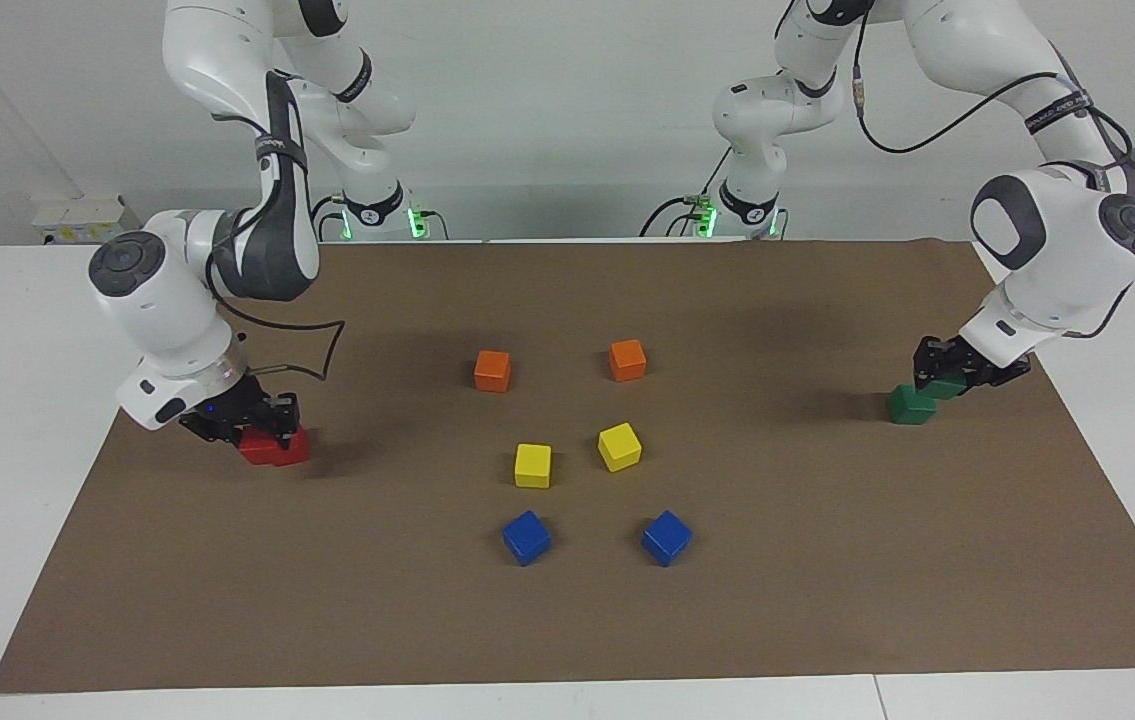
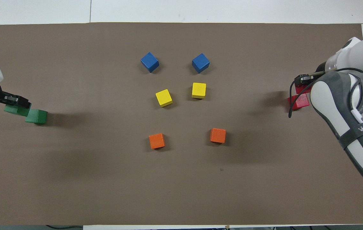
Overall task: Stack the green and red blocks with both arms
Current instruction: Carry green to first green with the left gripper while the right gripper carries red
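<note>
Orange wooden cubes [image 1: 492, 371] lie nearest the robots, then yellow cubes [image 1: 532, 465], then blue cubes [image 1: 526, 537]. At the left arm's end of the brown mat [image 2: 104, 179], the left gripper [image 1: 949, 372] is clamped on a dark green cube [image 1: 948, 388], held higher than a second green cube [image 1: 910, 405] on the mat. At the right arm's end, the right gripper [image 1: 252, 425] grips a bright red cube [image 1: 262, 446] in the air above another red cube [image 1: 292, 447].

A robotics lab: two white arms [image 1: 227, 150] at a table with coloured cubes.
</note>
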